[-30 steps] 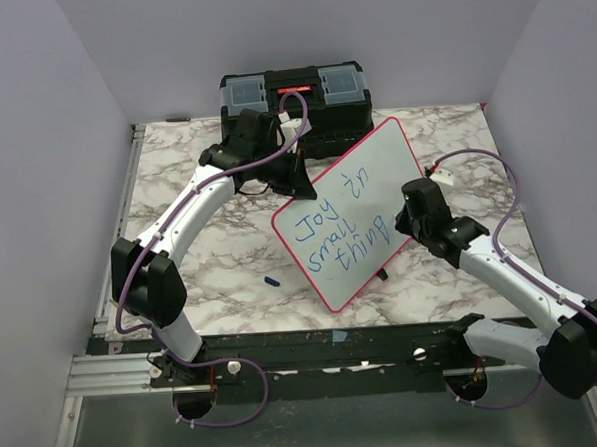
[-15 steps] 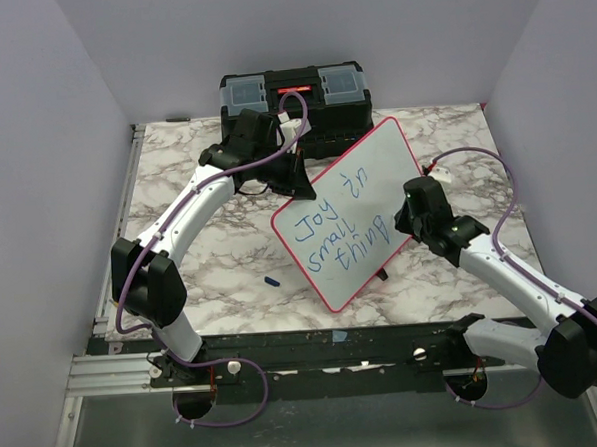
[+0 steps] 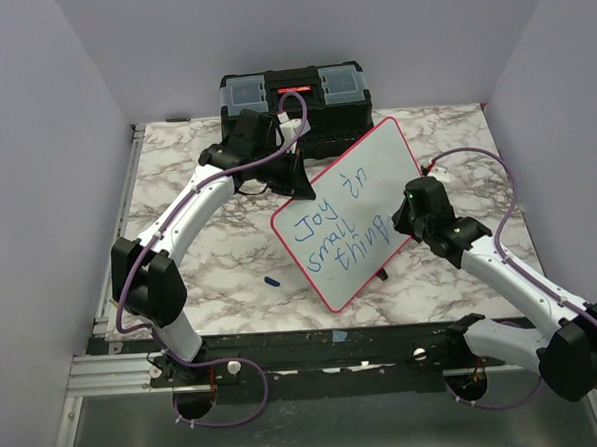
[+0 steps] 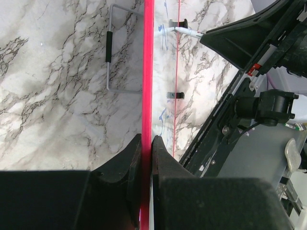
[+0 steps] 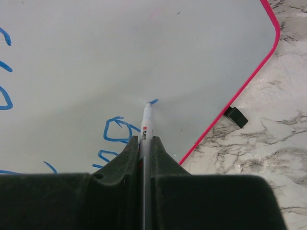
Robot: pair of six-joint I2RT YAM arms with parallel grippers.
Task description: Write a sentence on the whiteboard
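Note:
The whiteboard (image 3: 353, 206) is a white board with a red-pink rim, propped tilted at mid-table, with blue writing "Joy in small thing" on it. My left gripper (image 3: 302, 188) is shut on its upper left edge; the left wrist view shows the red rim (image 4: 147, 96) pinched between the jaws. My right gripper (image 5: 145, 143) is shut on a white marker (image 5: 146, 125), whose tip touches the board (image 5: 144, 48) at a short fresh blue stroke past the last letter. From above, the right gripper (image 3: 403, 218) sits at the board's right edge.
A black toolbox (image 3: 295, 95) stands at the back behind the board. A small blue cap (image 3: 273, 282) lies on the marble table (image 3: 210, 263) left of the board's lower corner. A wire stand (image 4: 111, 52) shows behind the board. Walls close in both sides.
The right gripper with the marker has shifted very slightly right along the board's right part. The left arm and the board have held still.

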